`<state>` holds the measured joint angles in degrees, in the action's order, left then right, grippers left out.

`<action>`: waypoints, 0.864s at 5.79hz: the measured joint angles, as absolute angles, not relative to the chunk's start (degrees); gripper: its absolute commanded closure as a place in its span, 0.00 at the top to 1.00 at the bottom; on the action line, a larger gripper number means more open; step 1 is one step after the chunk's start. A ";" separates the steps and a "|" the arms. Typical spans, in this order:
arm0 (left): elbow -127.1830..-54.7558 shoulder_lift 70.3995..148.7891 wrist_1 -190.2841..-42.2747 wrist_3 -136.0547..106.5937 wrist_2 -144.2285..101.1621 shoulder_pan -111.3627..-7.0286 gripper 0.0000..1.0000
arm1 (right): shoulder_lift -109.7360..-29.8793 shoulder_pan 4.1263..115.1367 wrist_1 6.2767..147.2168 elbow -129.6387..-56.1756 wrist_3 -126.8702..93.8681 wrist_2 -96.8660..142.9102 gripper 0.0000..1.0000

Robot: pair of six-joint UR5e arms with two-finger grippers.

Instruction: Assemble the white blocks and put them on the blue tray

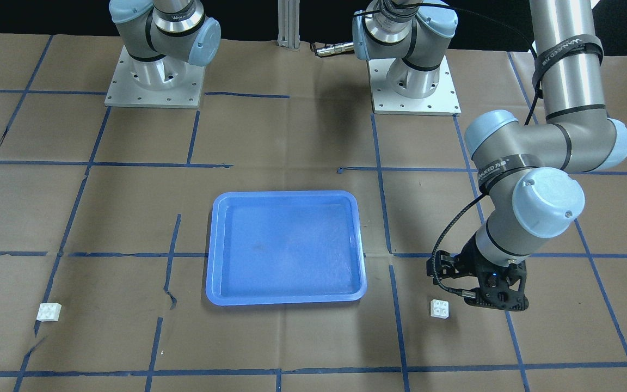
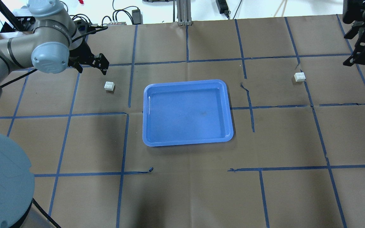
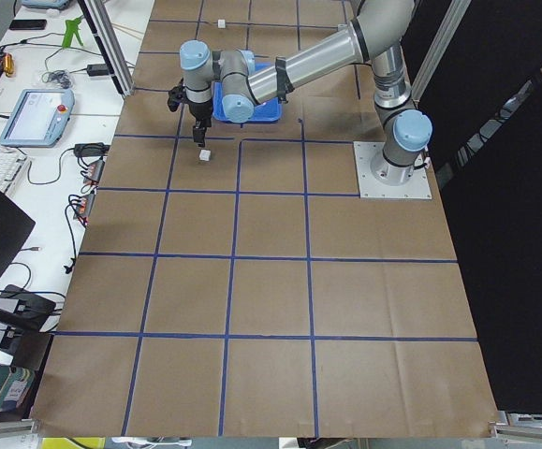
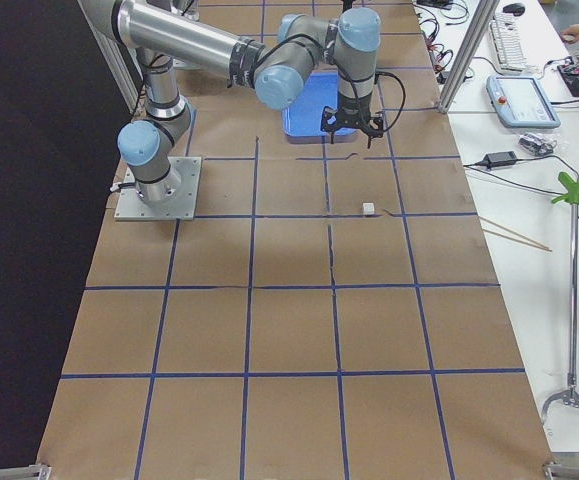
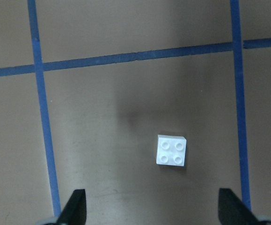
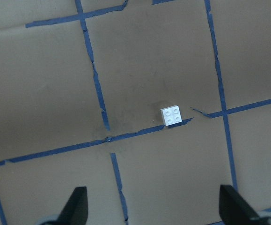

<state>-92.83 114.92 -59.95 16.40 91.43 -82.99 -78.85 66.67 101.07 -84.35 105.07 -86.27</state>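
Observation:
The blue tray (image 1: 286, 296) (image 2: 187, 143) lies empty at the table's middle. One white block (image 1: 440, 308) (image 2: 109, 86) sits on the paper on my left side. My left gripper (image 1: 498, 302) (image 2: 102, 66) hovers just beyond it, open and empty. In the left wrist view the block (image 5: 172, 151) lies ahead of the open gripper (image 5: 151, 211). The other white block (image 1: 49, 311) (image 2: 299, 77) sits on my right side. My right gripper (image 2: 358, 55) (image 6: 154, 211) is open, empty, higher up and apart from that block (image 6: 172, 115).
Brown paper with a blue tape grid covers the table. The two arm bases (image 1: 154, 81) (image 1: 416, 87) stand at the robot's edge. An aluminium post (image 2: 184, 12) stands at the far edge. Desks with equipment (image 3: 36, 112) (image 4: 529, 100) run along the operators' side.

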 measured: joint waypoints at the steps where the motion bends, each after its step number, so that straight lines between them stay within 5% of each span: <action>1: -96.64 113.68 -58.27 17.31 91.45 -83.30 0.99 | -74.36 66.24 100.81 -80.29 112.35 -84.30 0.99; 5: -100.13 114.47 -54.53 19.99 91.48 -82.99 0.99 | -62.31 62.27 100.53 -77.30 121.42 -70.51 1.00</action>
<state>-100.13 114.47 -54.53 19.99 91.47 -82.99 -62.31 62.27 100.53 -77.30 121.42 -70.51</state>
